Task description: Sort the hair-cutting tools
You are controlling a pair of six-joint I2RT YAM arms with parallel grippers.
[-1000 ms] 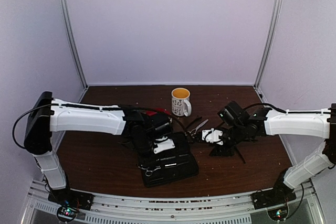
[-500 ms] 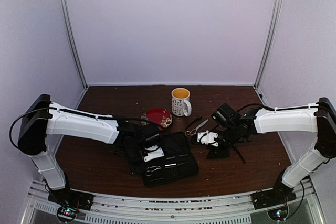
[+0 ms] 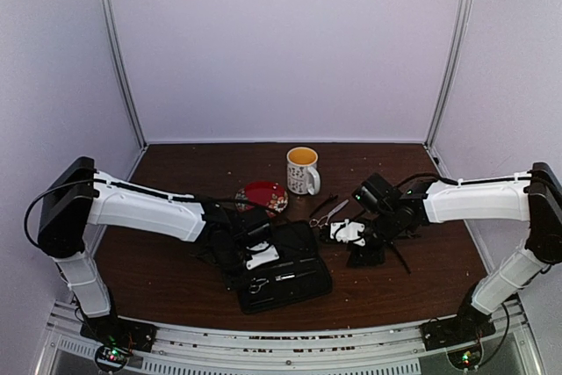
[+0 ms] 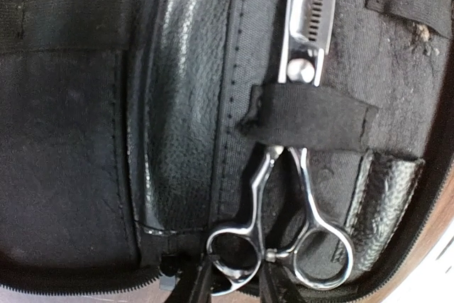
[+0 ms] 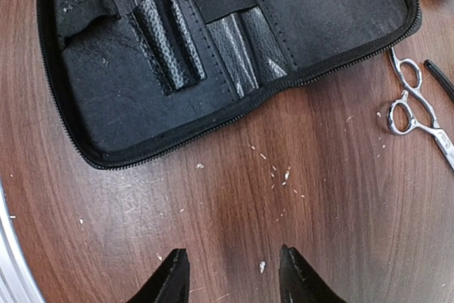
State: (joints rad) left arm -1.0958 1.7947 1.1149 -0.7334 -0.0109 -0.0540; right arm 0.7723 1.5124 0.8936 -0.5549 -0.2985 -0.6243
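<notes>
The left gripper (image 4: 233, 290) fingertips straddle one ring handle of the toothed scissors (image 4: 306, 33), though the cropped view does not show whether they pinch it; those scissors lie strapped inside the open black case (image 4: 177, 104); the right gripper (image 5: 234, 278) hangs spread above the table (image 5: 213, 196); the second scissors (image 5: 424, 113) lie just beside the case, with a black clip (image 5: 440, 79) alongside.

We have the top external view high behind the arm bases, looking down and forward over the whole table (image 3: 158, 261), with the black zip case (image 3: 307, 287) lower centre. Left wrist looks down from very close into that case (image 4: 71, 140), onto the strapped scissors (image 4: 301, 69) (image 3: 256, 285). Right wrist sits farther off, sharing the case (image 5: 319, 5) at upper frame and the loose scissors (image 5: 415, 108) (image 3: 327, 215) at right edge.
</notes>
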